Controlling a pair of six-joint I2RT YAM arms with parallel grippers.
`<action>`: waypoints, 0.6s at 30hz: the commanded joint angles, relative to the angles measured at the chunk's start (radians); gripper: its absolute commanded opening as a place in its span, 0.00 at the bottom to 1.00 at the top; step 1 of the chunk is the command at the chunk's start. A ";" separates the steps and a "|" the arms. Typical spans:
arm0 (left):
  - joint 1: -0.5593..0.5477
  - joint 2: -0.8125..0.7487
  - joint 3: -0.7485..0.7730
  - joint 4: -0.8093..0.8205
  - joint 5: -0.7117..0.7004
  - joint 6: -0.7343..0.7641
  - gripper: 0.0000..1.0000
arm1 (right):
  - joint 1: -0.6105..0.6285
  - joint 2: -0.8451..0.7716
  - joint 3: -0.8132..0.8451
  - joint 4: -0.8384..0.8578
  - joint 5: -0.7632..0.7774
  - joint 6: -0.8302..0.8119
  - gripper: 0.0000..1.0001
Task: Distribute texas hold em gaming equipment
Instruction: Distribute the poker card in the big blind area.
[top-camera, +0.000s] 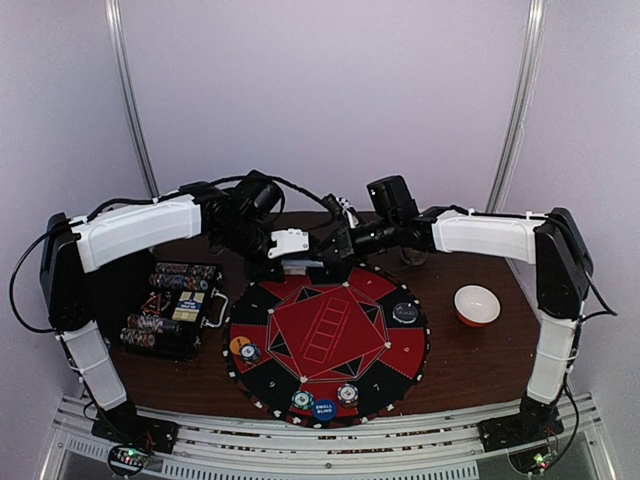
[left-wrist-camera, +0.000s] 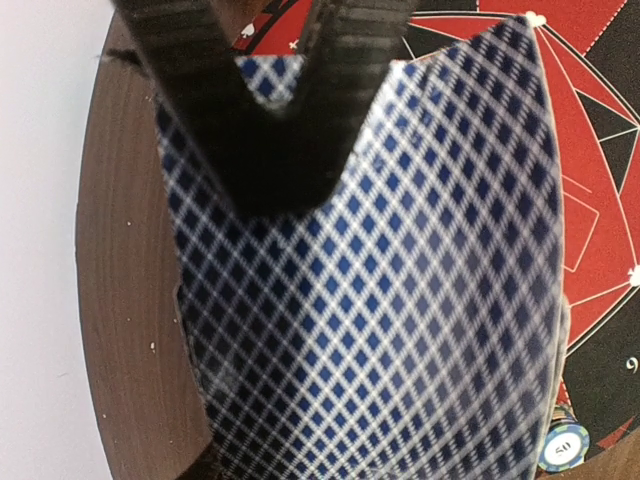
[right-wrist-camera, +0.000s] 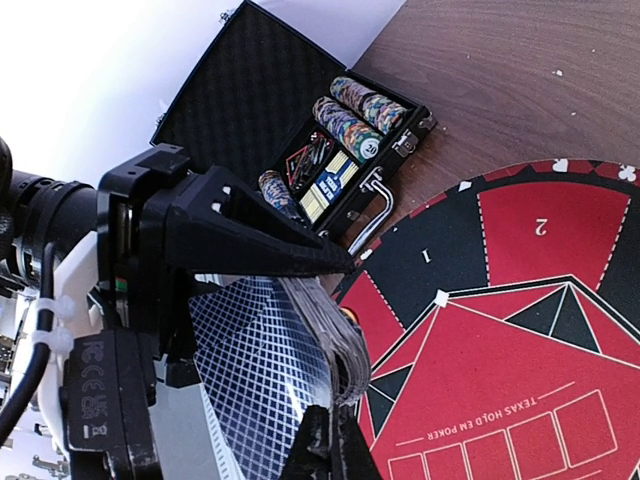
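My left gripper (top-camera: 290, 256) is over the far edge of the poker mat (top-camera: 330, 330), shut on a deck of blue-checked playing cards (right-wrist-camera: 260, 350). The card backs (left-wrist-camera: 380, 300) fill the left wrist view and hide my own fingers there. My right gripper (right-wrist-camera: 335, 446) meets it from the right, shut on the edge of the top card, which bows away from the stack (right-wrist-camera: 340, 335). On the mat lie poker chips (top-camera: 347, 393), a blue small blind button (top-camera: 324, 408), an orange button (top-camera: 240, 344) and a dark button (top-camera: 404, 311).
An open black case (top-camera: 170, 310) with rows of chips (right-wrist-camera: 350, 110) stands left of the mat. A white bowl with an orange rim (top-camera: 477, 305) sits on the right of the brown table. Both arms crowd the table's far middle.
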 joint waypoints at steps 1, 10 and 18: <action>0.008 -0.035 -0.014 0.040 -0.005 -0.006 0.45 | -0.014 -0.054 0.049 -0.099 0.038 -0.067 0.00; 0.010 -0.052 -0.035 0.053 -0.012 -0.010 0.45 | -0.047 -0.131 0.057 -0.177 0.058 -0.130 0.00; 0.010 -0.078 -0.060 0.081 -0.015 -0.032 0.45 | -0.103 -0.221 0.031 -0.200 0.075 -0.160 0.00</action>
